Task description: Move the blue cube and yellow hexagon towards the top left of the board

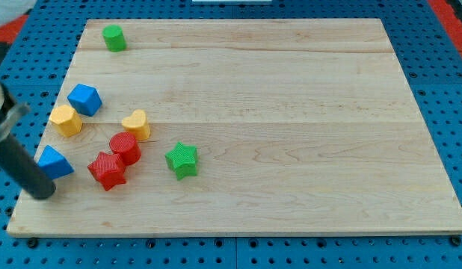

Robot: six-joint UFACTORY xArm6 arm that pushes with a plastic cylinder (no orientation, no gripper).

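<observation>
Though the blue cube (84, 99) and yellow hexagon (66, 119) already sit touching each other at the frame's left edge of the surface (276, 112), both are still mid-height, well short of the upper-left corner, so I'd judge the task barely begun: the whole push up and left remains. My tip (42, 193) rests at lower left, just beside a blue triangular block (54, 162) on its lower-left side, and below the hexagon w/ that block between; it touches neither target. No pincer on this rig, just a dark rod, so nothing to spread or pinch. Other blocks: yellow heart (136, 124) right of the hexagon, red cylinder (125, 147) and red star (107, 170) touching each other, green star (182, 159) further right, green cylinder (114, 37) alone near the upper left. Blocks look like matte 3D-printed plastic w/ fine ridged layers, esp. visible on the red ones. The surface is pale wood in glued planks, smooth grain, laid on a blue perforated base (440, 67).
</observation>
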